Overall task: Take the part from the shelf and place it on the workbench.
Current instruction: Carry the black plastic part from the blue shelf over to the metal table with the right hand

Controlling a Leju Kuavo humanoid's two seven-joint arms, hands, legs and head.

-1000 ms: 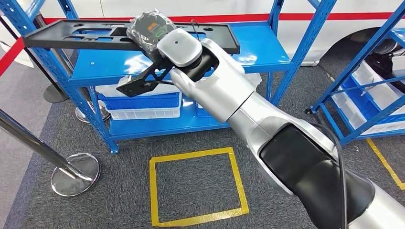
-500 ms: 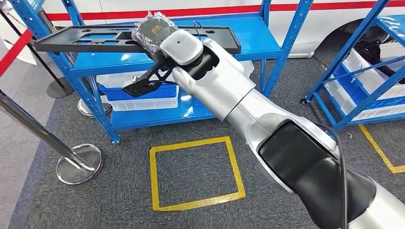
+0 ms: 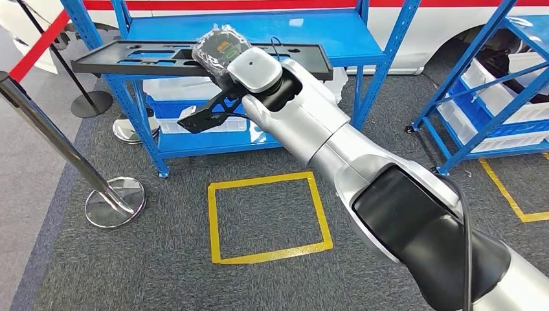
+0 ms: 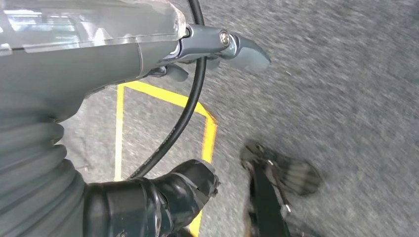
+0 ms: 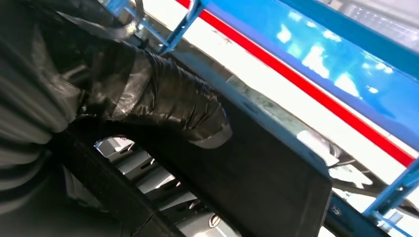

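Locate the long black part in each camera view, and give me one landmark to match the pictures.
Head view: the long black part stretches across the upper left, held by the right hand in front of the blue shelf.
Right wrist view: the part runs diagonally from the hand toward the lower right.
Left wrist view: the part is not in it.
Shared landmark: the blue shelf, seen past the part in the right wrist view.
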